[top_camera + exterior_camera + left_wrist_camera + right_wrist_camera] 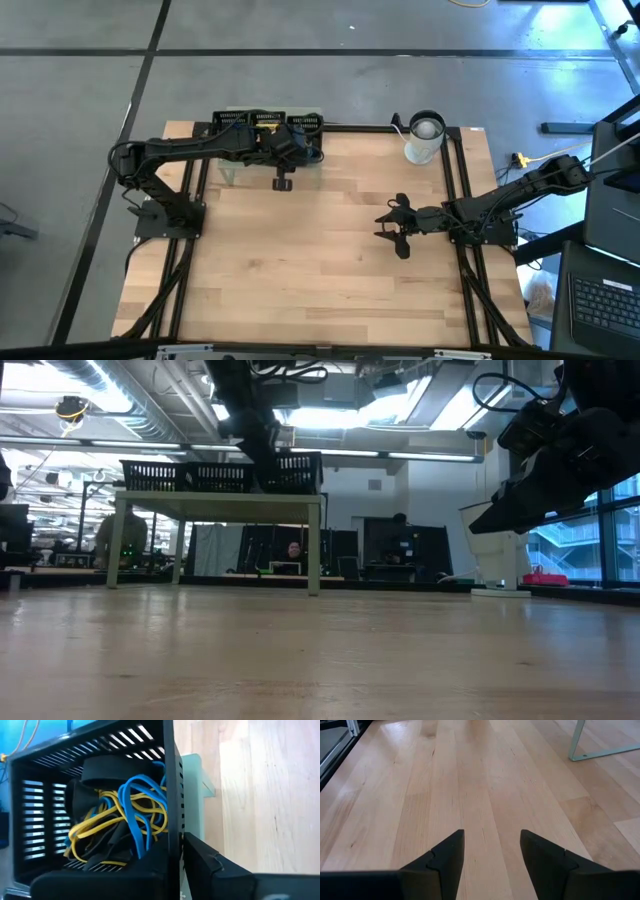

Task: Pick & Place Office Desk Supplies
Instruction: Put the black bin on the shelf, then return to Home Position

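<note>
**Supplies mostly binned, nothing left on the wood**

Judged close to finished. Seen from above, nothing loose on the table (300, 280): the one small dark thing (283, 183) just in front of the stand (192, 795) is the tip of the left claw. No crayon boxes, clips or rubber bands made out anywhere on the bare wood.

Left claw (288, 150) up at the far edge, over the row of baskets (267, 122) on top of the pale green stand. Nearly closed, just starting to open; cannot tell whether anything held. Straight ahead of its wrist camera, one black slatted basket (35, 810) with a tangle of loops (130, 815) inside, blue and yellow, lying over some dark flat pieces at the bottom. Looks like a drop-off under way or just made, though not certain from this.

Right claw (491, 837) parked low over bare wood at the right side of the table, well apart from the stand, half open and holding nothing.

Counted:
- arms: two
- black baskets on the stand: three, side by side
- stand: one
- white cup (425, 138) with dark rim, at the far right corner: one
- loops in the near basket: several blue, several yellow, too tangled for an exact number
- loose things on the table: none

Remaining, as a guess: pull the left arm away from the baskets.
</note>
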{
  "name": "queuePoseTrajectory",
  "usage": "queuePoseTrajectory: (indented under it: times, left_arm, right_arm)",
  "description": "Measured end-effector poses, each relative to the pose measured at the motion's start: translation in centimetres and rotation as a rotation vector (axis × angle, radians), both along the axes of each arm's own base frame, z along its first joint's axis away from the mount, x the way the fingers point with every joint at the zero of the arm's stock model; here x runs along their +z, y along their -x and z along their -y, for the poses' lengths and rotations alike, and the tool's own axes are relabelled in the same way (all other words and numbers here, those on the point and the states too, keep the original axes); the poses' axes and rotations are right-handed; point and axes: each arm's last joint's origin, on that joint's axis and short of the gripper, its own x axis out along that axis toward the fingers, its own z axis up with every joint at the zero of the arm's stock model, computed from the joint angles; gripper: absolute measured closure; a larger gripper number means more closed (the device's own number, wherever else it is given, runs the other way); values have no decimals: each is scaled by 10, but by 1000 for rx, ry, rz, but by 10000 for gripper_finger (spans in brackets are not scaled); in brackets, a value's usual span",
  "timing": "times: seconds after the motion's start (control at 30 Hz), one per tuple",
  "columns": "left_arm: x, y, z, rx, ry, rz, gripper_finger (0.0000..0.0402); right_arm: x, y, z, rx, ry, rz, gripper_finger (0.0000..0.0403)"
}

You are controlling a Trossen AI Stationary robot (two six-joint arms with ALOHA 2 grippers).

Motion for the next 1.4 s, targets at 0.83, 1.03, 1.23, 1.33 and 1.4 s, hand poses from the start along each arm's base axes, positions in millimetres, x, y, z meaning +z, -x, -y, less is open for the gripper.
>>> queuePoseTrajectory:
  times: [0.83,1.03,1.23,1.33,1.4]
  left_arm:
    - [20,4,10,-6,-79,98,319]
    - [44,27,29,17,-101,154,318]
    - [64,62,40,139,30,247,340]
    - [66,75,43,177,91,294,351]
    - [63,83,47,187,115,319,357]
  right_arm:
    - [0,0,0,0,0,0,209]
    - [0,0,0,0,0,0,209]
    - [0,0,0,0,0,0,209]
    - [0,0,0,0,0,0,209]
    - [0,0,0,0,0,0,209]
